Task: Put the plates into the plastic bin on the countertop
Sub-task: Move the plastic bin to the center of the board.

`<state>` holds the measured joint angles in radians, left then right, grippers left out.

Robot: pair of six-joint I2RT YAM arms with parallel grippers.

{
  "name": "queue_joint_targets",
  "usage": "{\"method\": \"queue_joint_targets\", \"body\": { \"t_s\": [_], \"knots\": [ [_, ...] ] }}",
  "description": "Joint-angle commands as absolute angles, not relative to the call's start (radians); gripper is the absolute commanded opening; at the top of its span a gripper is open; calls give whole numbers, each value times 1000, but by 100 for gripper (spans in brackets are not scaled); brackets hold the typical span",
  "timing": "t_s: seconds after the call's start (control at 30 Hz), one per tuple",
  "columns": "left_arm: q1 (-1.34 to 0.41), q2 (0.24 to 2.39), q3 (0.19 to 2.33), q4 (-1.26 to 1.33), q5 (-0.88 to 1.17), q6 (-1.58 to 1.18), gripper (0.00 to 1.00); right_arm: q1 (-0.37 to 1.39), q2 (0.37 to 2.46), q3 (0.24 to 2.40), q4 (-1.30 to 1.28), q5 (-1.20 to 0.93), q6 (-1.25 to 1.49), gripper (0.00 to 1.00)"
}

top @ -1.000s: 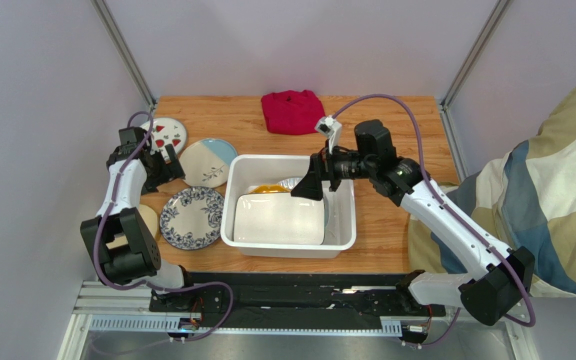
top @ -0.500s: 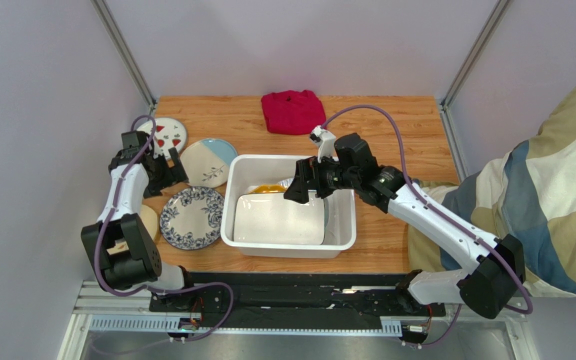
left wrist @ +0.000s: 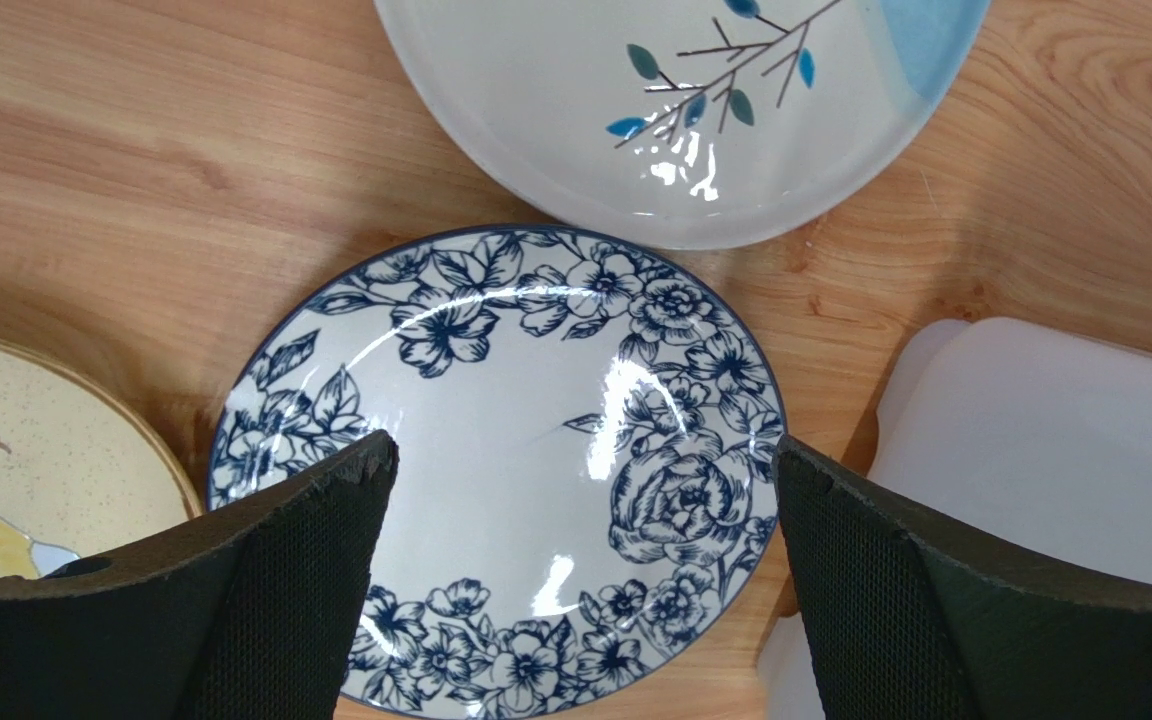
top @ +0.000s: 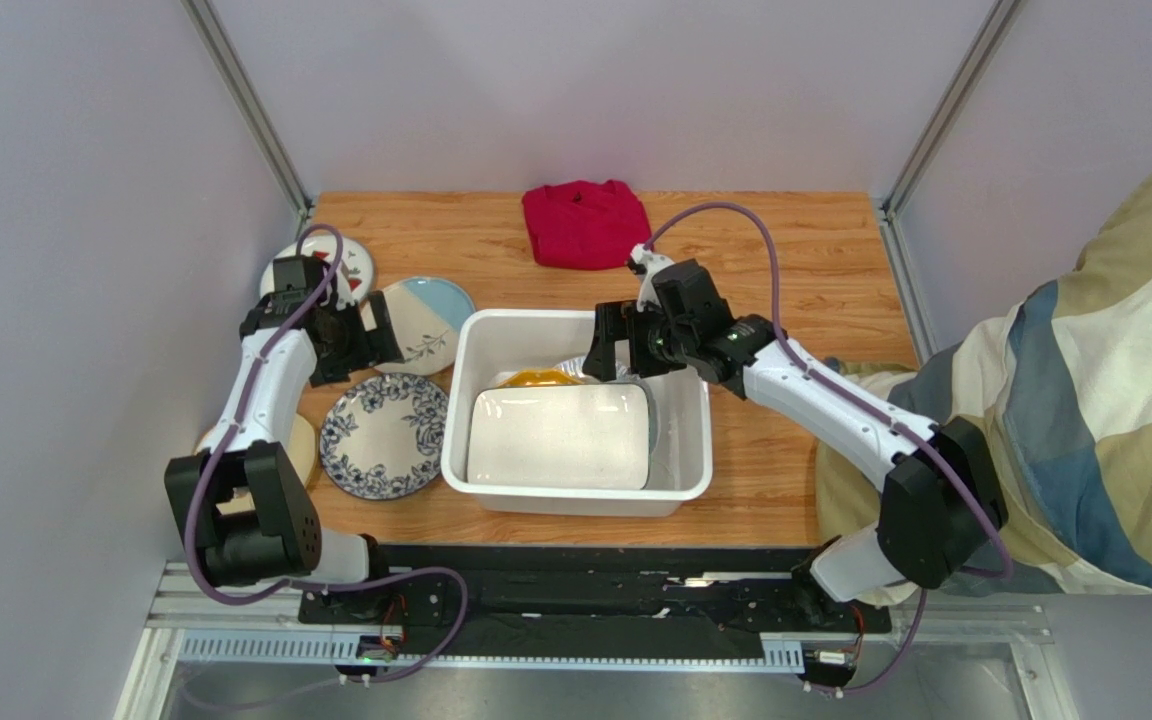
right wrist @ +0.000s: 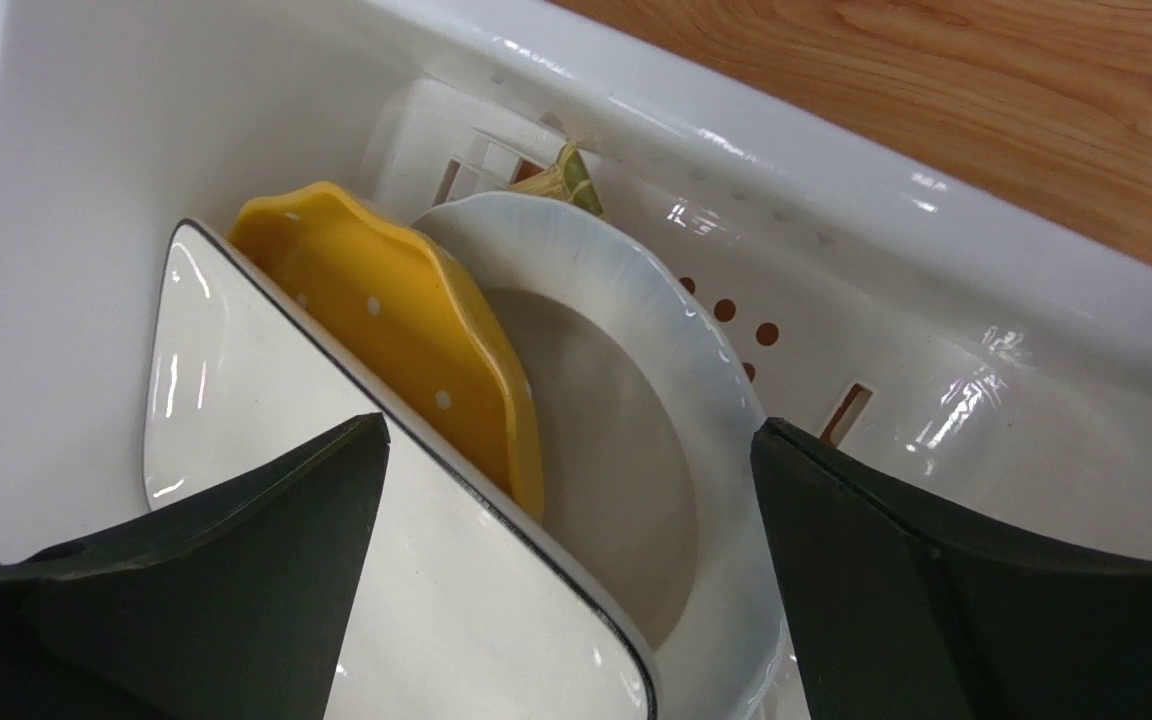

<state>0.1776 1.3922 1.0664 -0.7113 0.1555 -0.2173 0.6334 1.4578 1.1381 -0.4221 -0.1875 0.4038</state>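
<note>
Left of the plastic bin (top: 579,500), four plates lie on the countertop (top: 778,255): strawberry-print plate (top: 330,270), cream-and-blue plate (top: 420,323), blue floral plate (left wrist: 537,450), and a speckled cream plate (left wrist: 26,450). The left gripper (left wrist: 582,455) hangs above them, spread wide and empty. Inside the bin, a white rectangular plate (top: 560,435) overlaps a yellow scalloped plate (right wrist: 387,300) and a white round plate (right wrist: 612,405); the right gripper (right wrist: 564,435) hovers over them, jaws wide and empty. Beyond the bin lies a red cloth (top: 585,222)

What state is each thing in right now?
left gripper: open, over blue floral plate
right gripper: open, empty, over plastic bin
white rectangular plate: in plastic bin, topmost
blue floral plate: flat on countertop
leaf-sprig plate: flat on countertop
red cloth: folded
</note>
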Motion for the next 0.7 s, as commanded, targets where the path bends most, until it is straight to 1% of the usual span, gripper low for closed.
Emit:
{"method": "queue_joint_targets", "body": {
  "t_s": [0.0, 0.1, 0.2, 0.23, 0.33, 0.43, 0.53, 0.67],
  "knots": [
    [170, 1351, 1074, -707, 199, -201, 99, 624, 1528, 1193, -327, -169, 411, 96],
    [169, 1348, 1074, -703, 221, -204, 99, 624, 1581, 1204, -313, -108, 439, 96],
    [158, 1341, 1068, -704, 215, -207, 99, 617, 1609, 1193, -262, -14, 492, 96],
    [147, 1338, 1066, -704, 206, -210, 98, 612, 1614, 1192, -252, 48, 502, 97],
    [73, 1331, 1057, -707, 152, -215, 98, 601, 1634, 1198, -218, 141, 528, 98],
    [12, 1336, 1055, -712, 147, -248, 98, 580, 1658, 1232, -206, 196, 526, 98],
    [5, 1304, 1017, -680, 157, -307, 98, 548, 1696, 1264, -199, 199, 519, 98],
    [-60, 1237, 954, -661, 115, -367, 98, 506, 1753, 1327, -198, 157, 482, 98]
  ]
}}
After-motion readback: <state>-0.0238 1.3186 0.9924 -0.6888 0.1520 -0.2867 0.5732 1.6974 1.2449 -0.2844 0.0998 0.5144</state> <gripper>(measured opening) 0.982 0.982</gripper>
